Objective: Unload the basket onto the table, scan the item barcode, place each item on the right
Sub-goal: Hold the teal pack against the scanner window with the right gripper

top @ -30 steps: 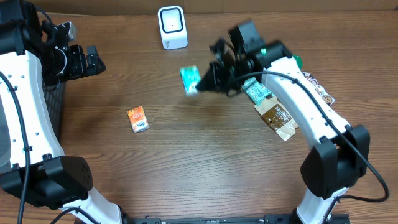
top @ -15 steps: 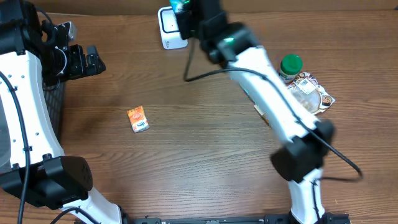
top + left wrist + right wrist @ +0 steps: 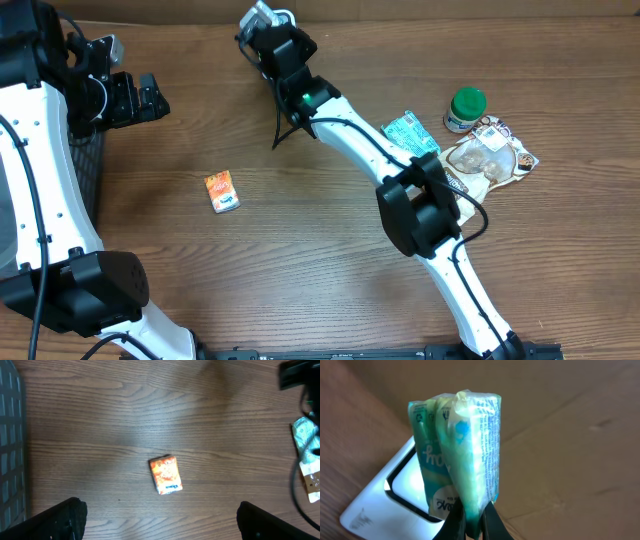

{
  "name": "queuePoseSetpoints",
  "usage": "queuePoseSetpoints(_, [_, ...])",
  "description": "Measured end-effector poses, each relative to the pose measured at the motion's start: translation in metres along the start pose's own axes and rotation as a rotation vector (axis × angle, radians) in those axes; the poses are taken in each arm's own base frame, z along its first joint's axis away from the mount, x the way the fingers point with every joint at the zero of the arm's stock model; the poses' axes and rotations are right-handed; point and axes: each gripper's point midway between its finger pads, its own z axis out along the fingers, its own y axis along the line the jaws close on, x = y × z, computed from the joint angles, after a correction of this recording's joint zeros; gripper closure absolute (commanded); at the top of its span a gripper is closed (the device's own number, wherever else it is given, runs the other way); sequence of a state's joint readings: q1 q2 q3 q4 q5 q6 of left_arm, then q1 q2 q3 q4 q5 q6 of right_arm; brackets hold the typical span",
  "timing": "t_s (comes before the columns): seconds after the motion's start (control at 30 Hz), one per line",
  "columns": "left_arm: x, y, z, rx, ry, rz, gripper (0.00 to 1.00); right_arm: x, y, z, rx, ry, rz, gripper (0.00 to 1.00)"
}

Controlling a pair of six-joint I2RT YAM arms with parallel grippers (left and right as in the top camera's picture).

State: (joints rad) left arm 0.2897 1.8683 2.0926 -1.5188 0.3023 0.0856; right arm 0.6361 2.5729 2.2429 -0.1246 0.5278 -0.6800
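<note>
Right tool (image 3: pixel 470 527): jaws pinched tight on the lower edge of a green packet (image 3: pixel 457 445). The packet stands upright, its broad printed sides showing to the wrist camera.

Position: 12 o'clock edge of the desk (image 3: pixel 330 250), with the packet just in front of the window of the white scanner (image 3: pixel 370 510).

Barcode side not identifiable; the print is too blurred.

Judgement: turn the wrist slowly so each flat face meets the window squarely. Hold it near the window but not touching, and avoid crumpling the wrapper.

Left tool (image 3: pixel 150 97): jaws wide, empty, at 10 o'clock.

Orange packet (image 3: pixel 222 190) lies at 9 o'clock, untouched.
</note>
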Motion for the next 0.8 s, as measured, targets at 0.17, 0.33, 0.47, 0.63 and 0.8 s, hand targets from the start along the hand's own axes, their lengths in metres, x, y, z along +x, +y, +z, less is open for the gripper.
queuePoseSetpoints(0.17, [0.0, 0.0, 0.0, 0.0, 0.0, 0.0, 0.0, 0.014, 0.015, 0.01, -0.006, 0.016, -0.086, 0.96])
queuePoseSetpoints(0.33, [0.0, 0.0, 0.0, 0.0, 0.0, 0.0, 0.0, 0.009, 0.011, 0.01, 0.012, -0.004, -0.097, 0.96])
queuePoseSetpoints(0.47, [0.0, 0.0, 0.0, 0.0, 0.0, 0.0, 0.01, 0.009, 0.011, 0.01, 0.012, 0.0, -0.105, 0.96])
queuePoseSetpoints(0.63, [0.0, 0.0, 0.0, 0.0, 0.0, 0.0, 0.0, 0.01, 0.011, 0.01, 0.014, 0.002, -0.109, 0.96])
queuePoseSetpoints(0.8, [0.0, 0.0, 0.0, 0.0, 0.0, 0.0, 0.01, 0.011, 0.009, 0.011, 0.016, 0.005, -0.192, 0.96])
